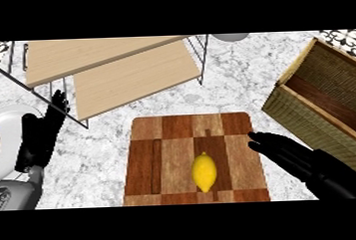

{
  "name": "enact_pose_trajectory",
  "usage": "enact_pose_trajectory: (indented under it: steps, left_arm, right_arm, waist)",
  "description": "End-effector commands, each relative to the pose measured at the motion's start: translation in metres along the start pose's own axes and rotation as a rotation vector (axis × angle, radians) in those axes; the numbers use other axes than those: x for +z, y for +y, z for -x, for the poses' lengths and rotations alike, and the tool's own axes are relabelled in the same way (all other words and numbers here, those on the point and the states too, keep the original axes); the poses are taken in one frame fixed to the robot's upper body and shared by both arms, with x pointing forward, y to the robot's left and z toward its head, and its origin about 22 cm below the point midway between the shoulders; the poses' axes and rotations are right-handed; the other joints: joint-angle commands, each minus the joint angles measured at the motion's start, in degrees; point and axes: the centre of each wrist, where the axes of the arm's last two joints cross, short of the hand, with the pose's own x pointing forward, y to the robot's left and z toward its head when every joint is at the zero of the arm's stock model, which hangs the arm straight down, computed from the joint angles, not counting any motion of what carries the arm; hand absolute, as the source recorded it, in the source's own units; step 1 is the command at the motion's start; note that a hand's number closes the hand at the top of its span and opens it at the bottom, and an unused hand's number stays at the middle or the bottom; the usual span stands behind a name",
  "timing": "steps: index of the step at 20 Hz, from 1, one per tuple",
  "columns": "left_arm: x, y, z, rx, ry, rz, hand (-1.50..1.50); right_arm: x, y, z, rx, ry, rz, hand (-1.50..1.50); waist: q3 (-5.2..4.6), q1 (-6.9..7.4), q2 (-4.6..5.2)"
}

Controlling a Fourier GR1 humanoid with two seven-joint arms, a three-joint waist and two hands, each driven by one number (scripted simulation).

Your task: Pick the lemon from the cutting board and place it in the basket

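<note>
Right hand [285, 153]: fingers straight and apart, holding nothing, at the cutting board's [149, 143] right edge
Left hand [40, 139]: open, resting at the left edge
Lemon [204, 172]: lying lengthwise on the cutting board, lower middle
Basket [314, 122]: right of the cutting board
Tip: imo close around the lemon's fat middle, thumb opposite fingers, so it can't roll

Yellow lemon [204, 172] — brown checkered cutting board [178, 137] — white-speckled counter [231, 80].
</note>
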Motion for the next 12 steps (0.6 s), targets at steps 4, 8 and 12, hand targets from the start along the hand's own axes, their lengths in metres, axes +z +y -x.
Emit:
enact_pose_trajectory:
  steps: [4, 8, 12]
  left_arm:
    - [-0.014, -0.010, -0.003, 0.005, -0.030, 0.058, 0.00]
    - [-0.017, -0.042, -0.006, 0.007, -0.022, 0.080, 0.00]
    - [-0.011, -0.019, -0.017, 0.018, -0.026, 0.050, 0.00]
  right_arm:
    - [0.026, -0.027, -0.048, -0.017, 0.074, -0.076, -1.50]
    - [0.019, -0.017, -0.051, -0.033, 0.088, -0.008, -1.50]
    - [0.035, -0.013, -0.042, -0.009, 0.109, 0.060, -1.50]
  waist:
    - [0.13, 1.47, 0.51]
    - [0.15, 1.52, 0.54]
    - [0.21, 1.38, 0.42]
